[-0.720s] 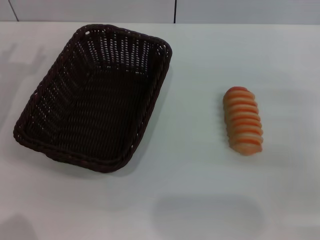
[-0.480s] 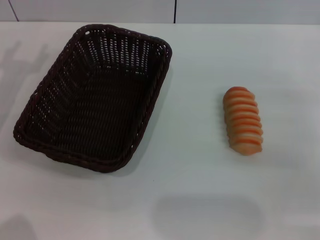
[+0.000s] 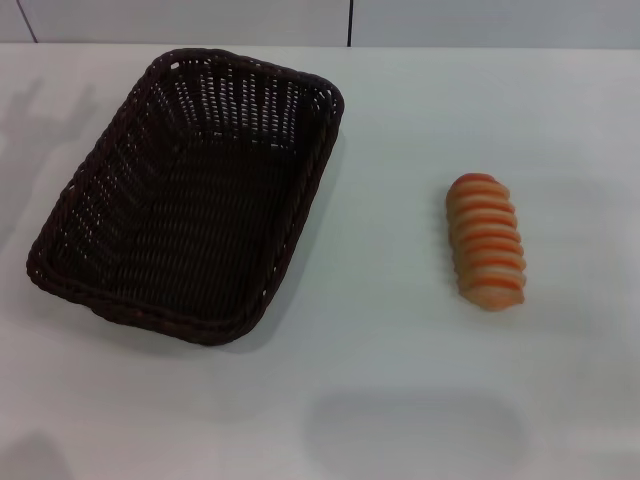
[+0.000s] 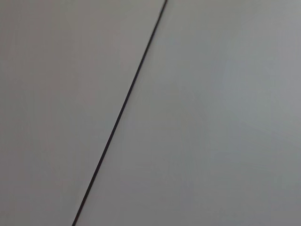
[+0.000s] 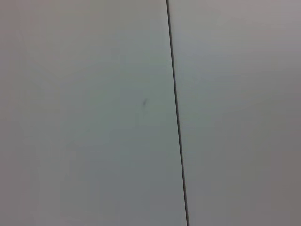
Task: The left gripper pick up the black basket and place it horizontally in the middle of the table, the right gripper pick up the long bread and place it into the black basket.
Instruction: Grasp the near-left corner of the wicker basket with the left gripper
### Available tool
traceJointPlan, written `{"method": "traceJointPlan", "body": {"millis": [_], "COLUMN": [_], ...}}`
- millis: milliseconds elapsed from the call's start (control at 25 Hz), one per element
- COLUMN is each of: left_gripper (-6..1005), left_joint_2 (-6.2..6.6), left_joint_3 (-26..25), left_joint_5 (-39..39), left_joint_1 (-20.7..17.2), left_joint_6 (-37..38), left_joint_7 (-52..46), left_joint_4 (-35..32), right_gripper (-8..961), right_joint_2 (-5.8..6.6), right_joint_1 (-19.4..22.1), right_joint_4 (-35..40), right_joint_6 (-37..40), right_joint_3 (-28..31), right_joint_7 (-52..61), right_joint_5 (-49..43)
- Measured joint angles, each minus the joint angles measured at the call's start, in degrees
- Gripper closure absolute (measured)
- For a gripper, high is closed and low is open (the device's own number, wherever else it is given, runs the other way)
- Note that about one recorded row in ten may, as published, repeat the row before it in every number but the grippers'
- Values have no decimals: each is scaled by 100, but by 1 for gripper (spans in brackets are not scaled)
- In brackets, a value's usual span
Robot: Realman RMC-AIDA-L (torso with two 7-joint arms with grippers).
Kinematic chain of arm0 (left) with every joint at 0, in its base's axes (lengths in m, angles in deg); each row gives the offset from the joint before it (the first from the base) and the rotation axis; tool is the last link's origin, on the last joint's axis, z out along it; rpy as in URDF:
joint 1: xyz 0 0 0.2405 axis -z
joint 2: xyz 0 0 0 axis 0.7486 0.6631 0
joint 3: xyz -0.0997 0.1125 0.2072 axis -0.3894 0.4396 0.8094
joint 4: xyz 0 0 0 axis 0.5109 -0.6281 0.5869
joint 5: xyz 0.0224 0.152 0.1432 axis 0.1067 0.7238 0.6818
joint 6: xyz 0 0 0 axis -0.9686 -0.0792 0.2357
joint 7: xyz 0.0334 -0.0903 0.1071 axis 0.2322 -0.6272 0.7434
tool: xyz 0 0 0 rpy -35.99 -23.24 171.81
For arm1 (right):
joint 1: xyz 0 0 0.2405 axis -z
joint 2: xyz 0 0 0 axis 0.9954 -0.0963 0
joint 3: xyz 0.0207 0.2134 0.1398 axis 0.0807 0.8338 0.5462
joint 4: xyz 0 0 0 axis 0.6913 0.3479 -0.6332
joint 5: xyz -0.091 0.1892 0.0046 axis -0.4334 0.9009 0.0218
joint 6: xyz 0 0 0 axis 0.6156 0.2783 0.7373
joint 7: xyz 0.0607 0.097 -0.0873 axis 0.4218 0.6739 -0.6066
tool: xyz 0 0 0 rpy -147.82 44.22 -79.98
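The black basket (image 3: 190, 195), a large dark woven tray with a braided rim, lies on the left half of the white table (image 3: 380, 380), its long side running front to back and slightly slanted. It is empty. The long bread (image 3: 485, 240), tan with orange-brown stripes, lies on the table's right half, also lengthwise front to back, well apart from the basket. Neither the left gripper nor the right gripper shows in any view. Both wrist views show only a pale grey wall panel with a thin dark seam.
A grey wall with a dark vertical seam (image 3: 350, 22) stands behind the table's far edge. Faint shadows lie on the table at the far left (image 3: 40, 110) and near the front (image 3: 415, 430).
The faint shadow at the table's far left has shifted slightly. The basket and the bread have not moved.
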Motion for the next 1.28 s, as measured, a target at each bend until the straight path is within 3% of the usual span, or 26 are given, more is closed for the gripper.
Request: {"method": "traceJointPlan", "body": {"millis": [40,200,240,280,320,360,480,600,680,720,800,880,920,1040,1080,1280], "left_gripper": [155,155,155,155,155,155,156,156,156,156,156,156,155,155,155,155], "left_joint_2": [0,66,66,124,153,153,226,244,284,284,290,295,295,289,255,96], "left_joint_3": [0,944,944,1286,1396,1396,1475,1484,1520,1520,1521,1520,1520,1518,1520,1546], "left_joint_5": [0,723,723,1361,1630,1630,3022,3312,4649,4649,5313,6494,6494,7542,8113,9352], "left_joint_1": [0,-331,-331,-446,-472,-472,-459,-443,-322,-322,-232,15,15,309,476,911], "left_joint_6": [0,1041,1041,1432,1542,1542,1613,1582,1244,1244,990,422,422,-177,-461,-1105], "left_joint_7": [0,-2210,-2210,-3138,-3504,-3504,-5075,-5385,-6509,-6509,-7020,-7787,-7787,-8283,-8439,-8596], "left_joint_4": [0,1755,1755,2529,2846,2846,3798,3967,4704,4704,5029,5581,5581,5982,6118,6192], "right_gripper": [311,311,311,311,312,312,312,312,312,312,312,312,312,312,312,312], "right_joint_2": [0,0,0,0,0,0,0,0,0,0,0,-4,-6,-9,-10,-20], "right_joint_1": [0,3,3,4,4,3,2,0,2,2,4,15,19,33,39,50], "right_joint_4": [0,-1,-1,-2,-2,-2,-6,-24,-32,-32,-39,-42,-42,-46,-49,-53], "right_joint_6": [0,-2,-3,-2,-2,-3,-6,-13,-14,-14,-16,-21,-24,-25,-25,-25], "right_joint_3": [0,13,14,17,17,19,27,27,33,33,44,57,60,61,62,35], "right_joint_7": [0,0,0,0,0,0,1,2,3,3,4,5,6,7,7,9], "right_joint_5": [0,0,0,0,0,0,0,0,0,0,0,0,0,0,0,0]}}
